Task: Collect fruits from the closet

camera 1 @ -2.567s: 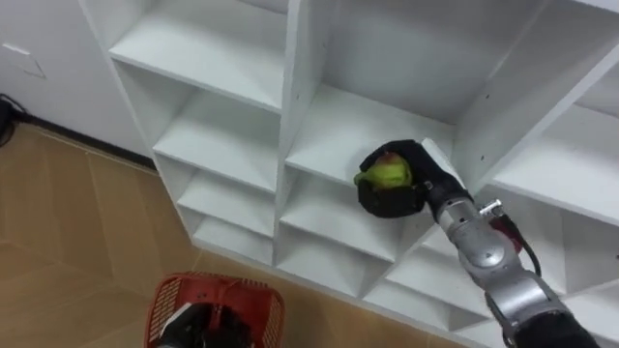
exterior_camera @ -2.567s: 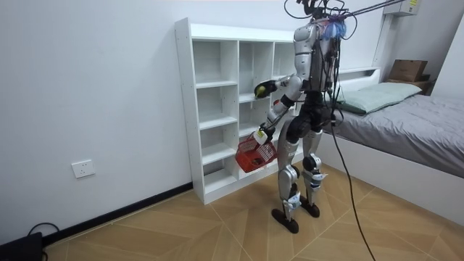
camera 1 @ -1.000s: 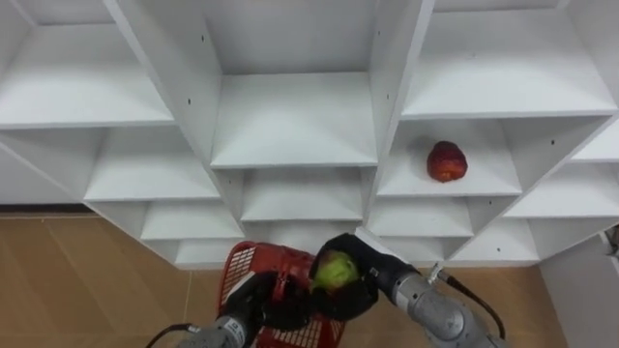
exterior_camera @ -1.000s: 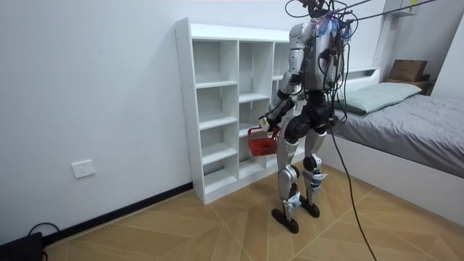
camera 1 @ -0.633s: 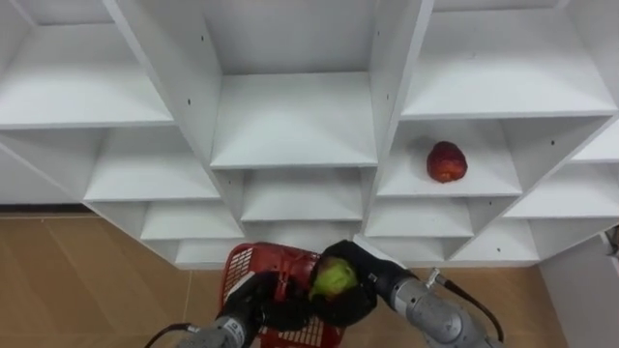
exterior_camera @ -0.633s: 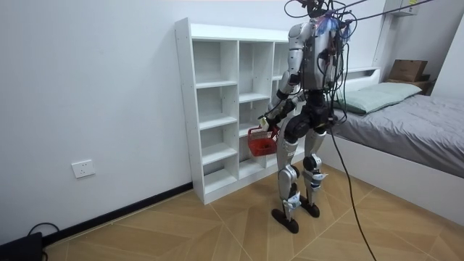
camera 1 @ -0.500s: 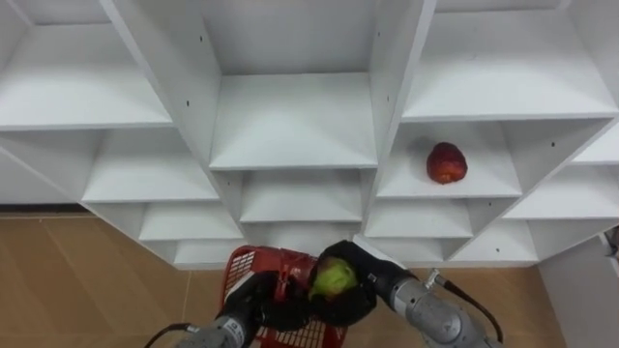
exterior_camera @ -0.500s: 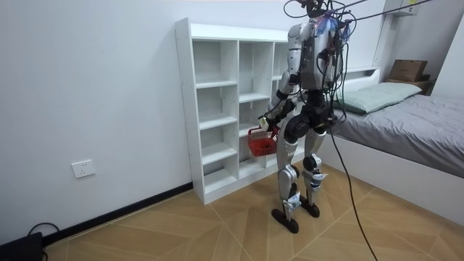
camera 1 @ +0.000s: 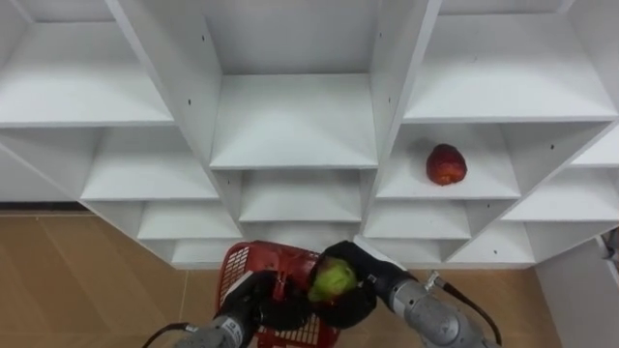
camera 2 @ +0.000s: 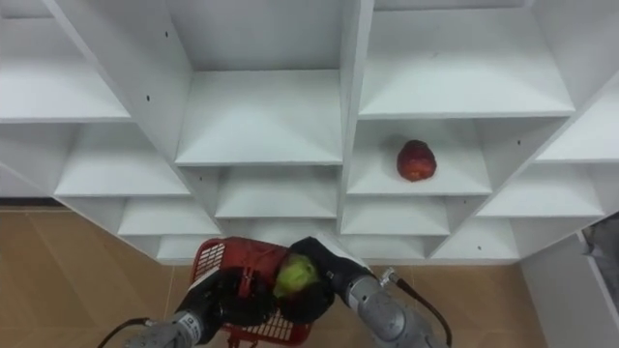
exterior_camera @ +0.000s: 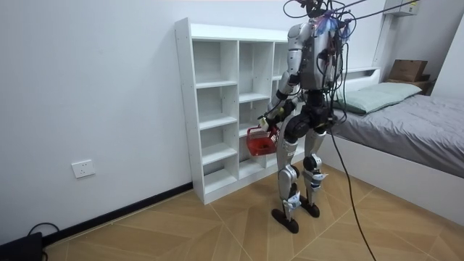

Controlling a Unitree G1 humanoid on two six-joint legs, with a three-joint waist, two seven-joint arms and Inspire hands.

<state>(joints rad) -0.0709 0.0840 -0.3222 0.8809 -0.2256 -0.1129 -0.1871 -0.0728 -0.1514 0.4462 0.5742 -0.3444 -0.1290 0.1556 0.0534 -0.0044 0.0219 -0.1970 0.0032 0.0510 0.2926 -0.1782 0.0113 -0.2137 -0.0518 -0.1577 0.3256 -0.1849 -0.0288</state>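
Green fruit (camera 1: 333, 278), round, gripped in right hand (camera 1: 364, 278) over red basket (camera 1: 235, 267)

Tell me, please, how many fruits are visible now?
2. A green fruit is held in the right hand above the red basket; a red fruit lies on a shelf in the closet, right column. The basket's inside is partly hidden and may hold more.

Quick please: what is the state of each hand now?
Left hand: closed on the handle of the basket.
Right hand: closed round the green fruit, above the basket.
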